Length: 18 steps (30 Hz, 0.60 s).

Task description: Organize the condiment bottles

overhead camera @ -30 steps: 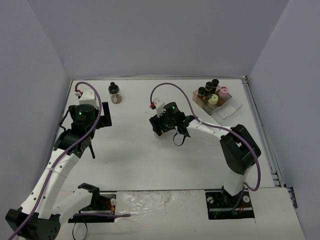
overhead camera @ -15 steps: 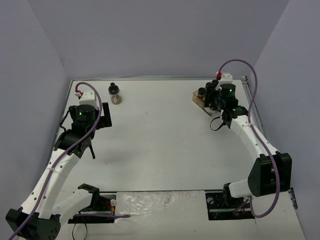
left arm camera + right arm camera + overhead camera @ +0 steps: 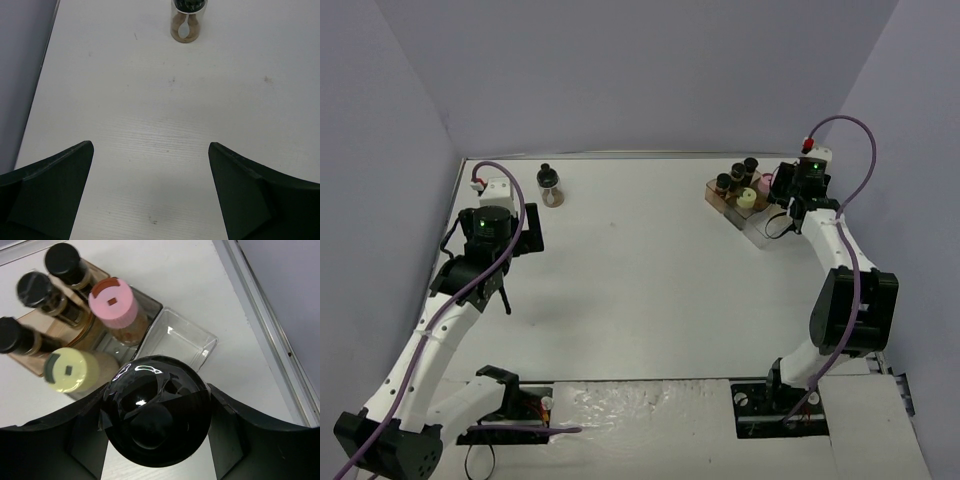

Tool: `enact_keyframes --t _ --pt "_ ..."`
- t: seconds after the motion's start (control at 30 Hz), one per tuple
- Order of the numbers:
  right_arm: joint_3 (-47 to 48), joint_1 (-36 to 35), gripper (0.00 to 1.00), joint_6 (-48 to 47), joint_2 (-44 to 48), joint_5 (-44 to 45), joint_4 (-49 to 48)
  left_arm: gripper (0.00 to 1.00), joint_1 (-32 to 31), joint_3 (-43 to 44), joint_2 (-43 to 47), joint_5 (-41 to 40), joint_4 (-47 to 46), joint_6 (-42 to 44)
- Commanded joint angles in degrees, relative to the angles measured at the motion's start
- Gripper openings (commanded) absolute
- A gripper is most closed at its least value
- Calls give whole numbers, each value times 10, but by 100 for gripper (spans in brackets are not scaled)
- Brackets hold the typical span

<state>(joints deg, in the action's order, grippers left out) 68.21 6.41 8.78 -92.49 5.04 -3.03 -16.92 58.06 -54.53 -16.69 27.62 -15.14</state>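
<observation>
The right gripper (image 3: 156, 427) has swung across to the rack (image 3: 177, 337) and clasps a black-capped jar (image 3: 155, 405) just beside the rack's pink-capped jar (image 3: 112, 302). Far left of the rack, the left gripper (image 3: 150, 147) gapes wide, a lone jar (image 3: 186, 22) ahead of it.

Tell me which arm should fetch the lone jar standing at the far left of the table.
Left. The left gripper is open, with the lone jar straight ahead on its side. The right gripper is shut on a black-capped bottle over the rack at the far right.
</observation>
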Motion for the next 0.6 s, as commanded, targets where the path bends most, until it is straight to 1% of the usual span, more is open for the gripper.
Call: enact_keyframes --t 0.0,0.2,0.57 --pt "51 15 0 3 -31 2 -69 97 4 21 6 -3 -27 5" --pt "59 24 0 6 -70 -9 -107 97 4 21 6 -3 -27 6" --pt "43 37 0 4 -117 7 -167 97 5 20 -2 -5 -27 8"
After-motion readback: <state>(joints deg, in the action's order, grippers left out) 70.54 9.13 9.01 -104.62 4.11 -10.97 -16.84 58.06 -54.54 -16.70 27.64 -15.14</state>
